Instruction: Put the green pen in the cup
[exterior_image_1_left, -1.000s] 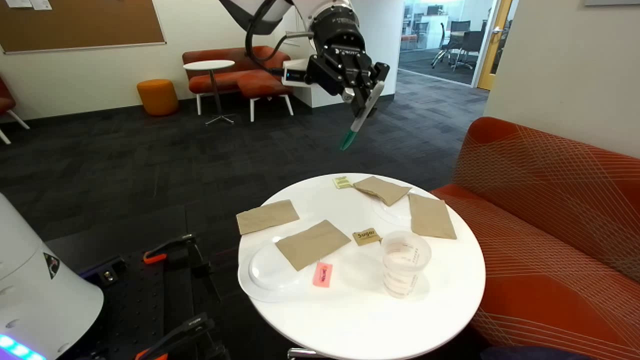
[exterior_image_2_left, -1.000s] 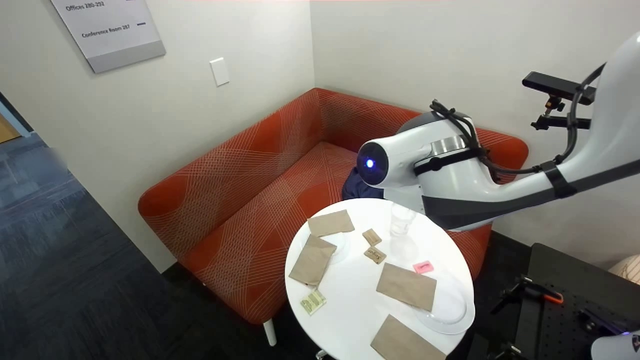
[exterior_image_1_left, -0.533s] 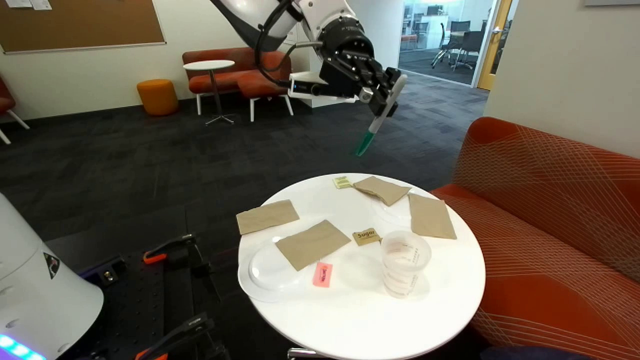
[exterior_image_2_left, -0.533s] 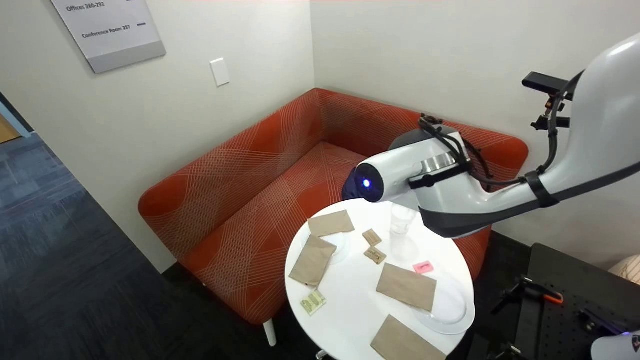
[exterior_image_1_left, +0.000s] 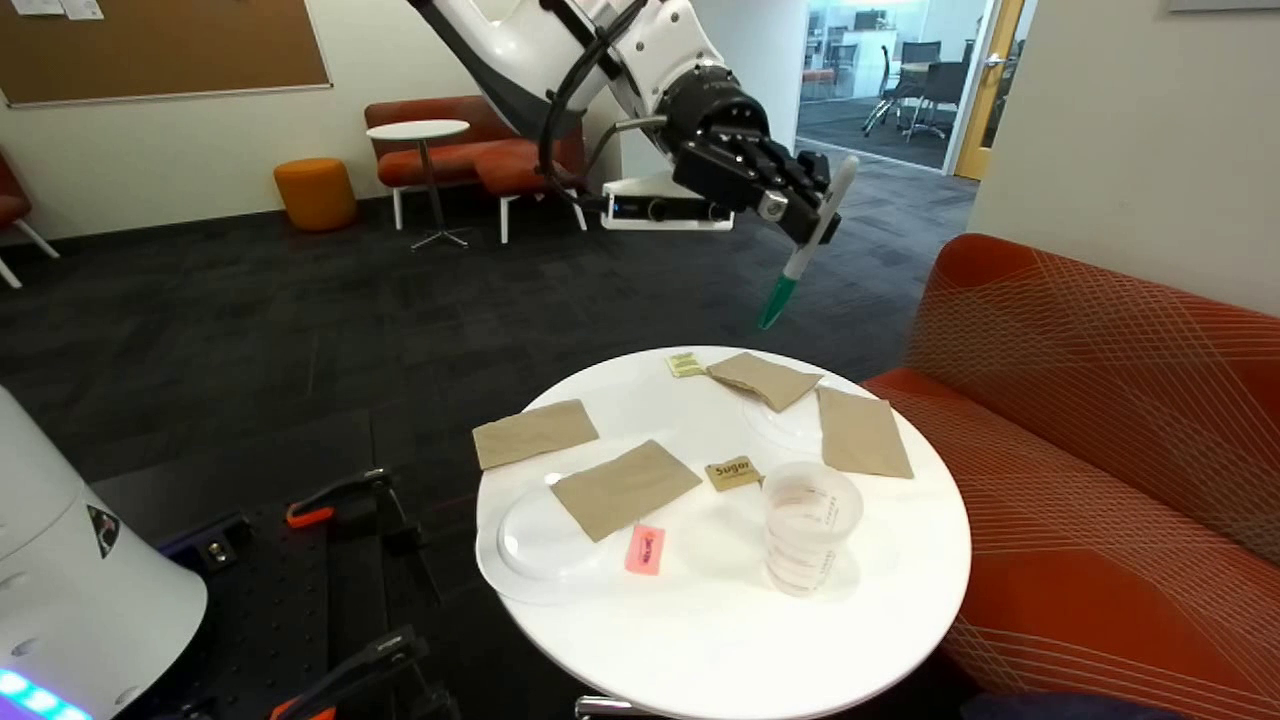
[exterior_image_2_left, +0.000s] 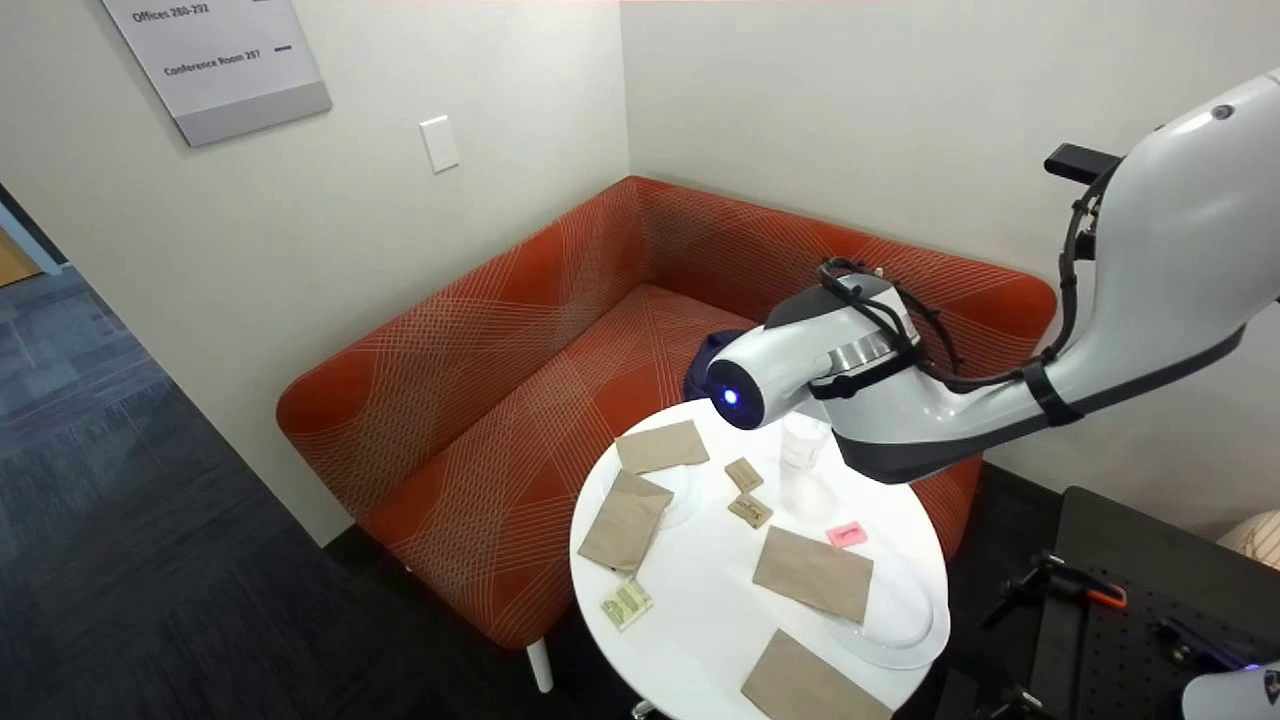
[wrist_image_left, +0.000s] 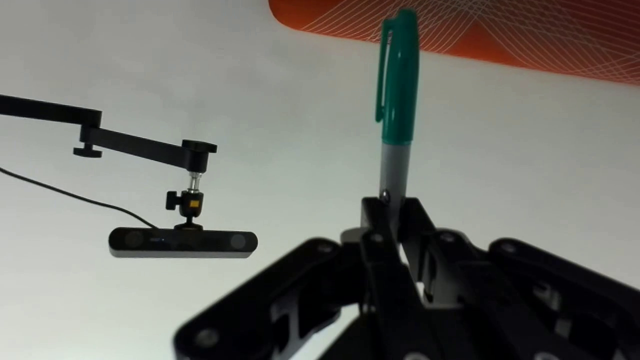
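The green pen (exterior_image_1_left: 779, 300) has a green cap and a grey barrel. My gripper (exterior_image_1_left: 826, 212) is shut on its barrel and holds it in the air, tilted, cap end down, above and beyond the table's far edge in an exterior view. In the wrist view the gripper (wrist_image_left: 393, 215) pinches the barrel, and the green cap (wrist_image_left: 401, 80) sticks out past the fingertips. The cup (exterior_image_1_left: 808, 535) is clear and stands upright on the white table, well below the pen and nearer that camera. It also shows in an exterior view (exterior_image_2_left: 803, 442), where the arm hides gripper and pen.
The round white table (exterior_image_1_left: 720, 650) bears brown napkins (exterior_image_1_left: 627, 490), a clear plate (exterior_image_1_left: 500, 575), a sugar packet (exterior_image_1_left: 733, 473) by the cup, a pink packet (exterior_image_1_left: 645, 550) and a yellowish packet (exterior_image_1_left: 685, 364). A red sofa (exterior_image_1_left: 1090, 560) borders the table. A mounted camera (wrist_image_left: 182, 243) shows in the wrist view.
The arm has moved right and somewhat down in an exterior view, carrying the pen with it. The pen stays gripped. The cup and the things on the table have not moved.
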